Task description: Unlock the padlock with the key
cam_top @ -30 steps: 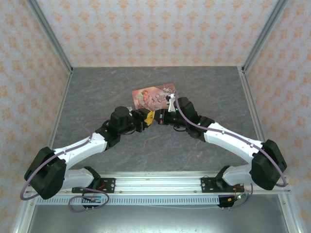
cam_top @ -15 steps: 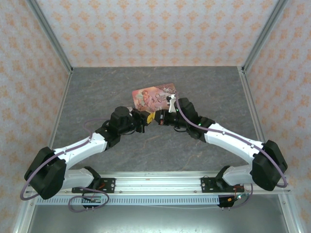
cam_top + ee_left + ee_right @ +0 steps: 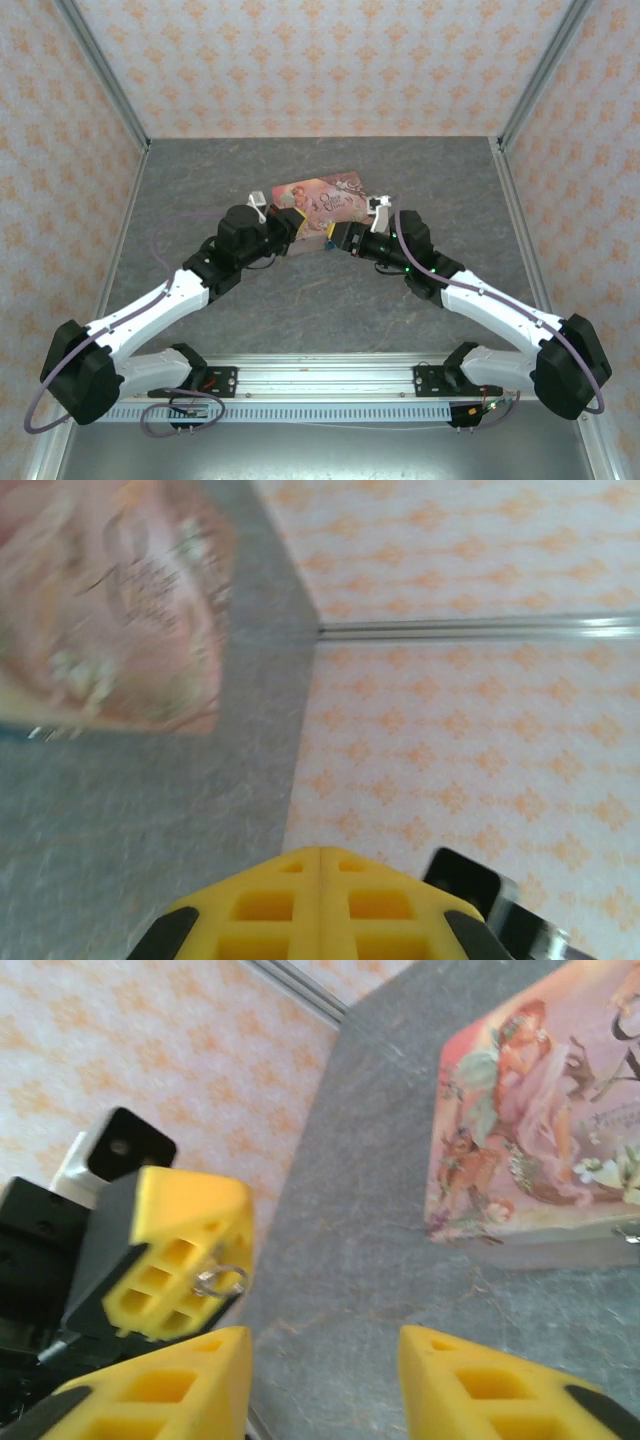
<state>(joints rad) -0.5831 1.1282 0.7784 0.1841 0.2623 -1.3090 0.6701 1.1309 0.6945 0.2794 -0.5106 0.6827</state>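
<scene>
From above, the two arms no longer meet nose to nose at mid-worktop. The left hand (image 3: 297,228) has swung up and left to the near edge of the pink tin (image 3: 320,197), and the right hand (image 3: 345,238) has drawn off to the right, so a gap now stands between them. In that gap, on the tin's near side, sits a tiny bluish speck that I take to be the padlock (image 3: 327,243); it is too small to be sure.

In the left wrist view, the left hand's yellow fingers are pressed flat together, where a moment ago they were partly apart. The tin is a blur at upper left.

In the right wrist view, the right hand, clamped a second ago, now has its fingers well apart with bare worktop between them. Across from it, a small metal loop pokes from the left hand's closed tips, which I read as the key (image 3: 222,1280).

So the key appears to have passed to the left hand. The padlock is not yet opened.
</scene>
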